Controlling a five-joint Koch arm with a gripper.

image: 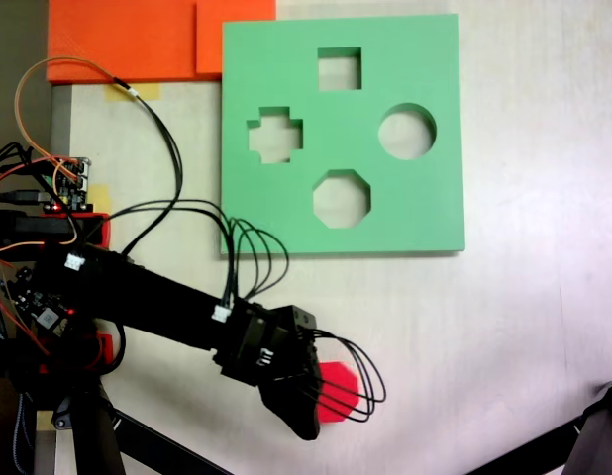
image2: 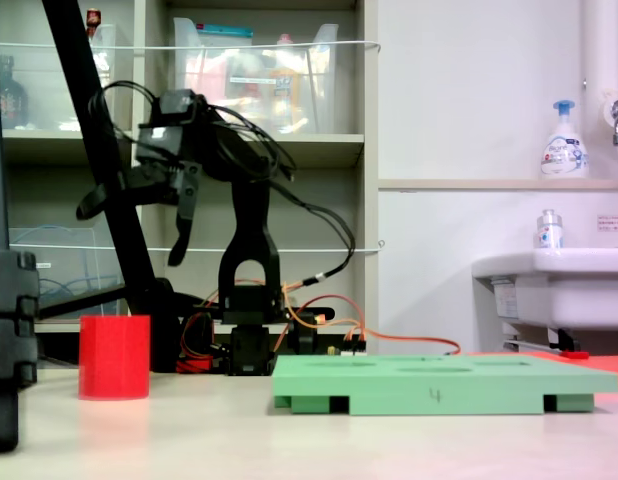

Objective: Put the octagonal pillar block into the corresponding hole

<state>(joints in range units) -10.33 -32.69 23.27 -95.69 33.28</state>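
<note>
The octagonal pillar block (image: 340,384) is bright red and stands upright on the white table below the green board (image: 425,59); the arm partly covers it from above. In a fixed view from the side, the block (image2: 114,357) sits left of the board (image2: 439,383). My gripper (image2: 129,235) hangs well above the block, open, with its two fingers spread and nothing between them. From overhead the gripper (image: 308,401) overlaps the block's left side. The corresponding hole (image: 341,198), the eight-sided cutout, lies in the board's lower middle and is empty.
The board also has a square cutout (image: 339,68), a cross cutout (image: 275,135) and a round cutout (image: 406,131). Orange foam pieces (image: 138,40) lie at the top left. A controller board with wires (image: 68,183) sits by the arm's base. A black stand leg (image: 593,440) crosses the lower right.
</note>
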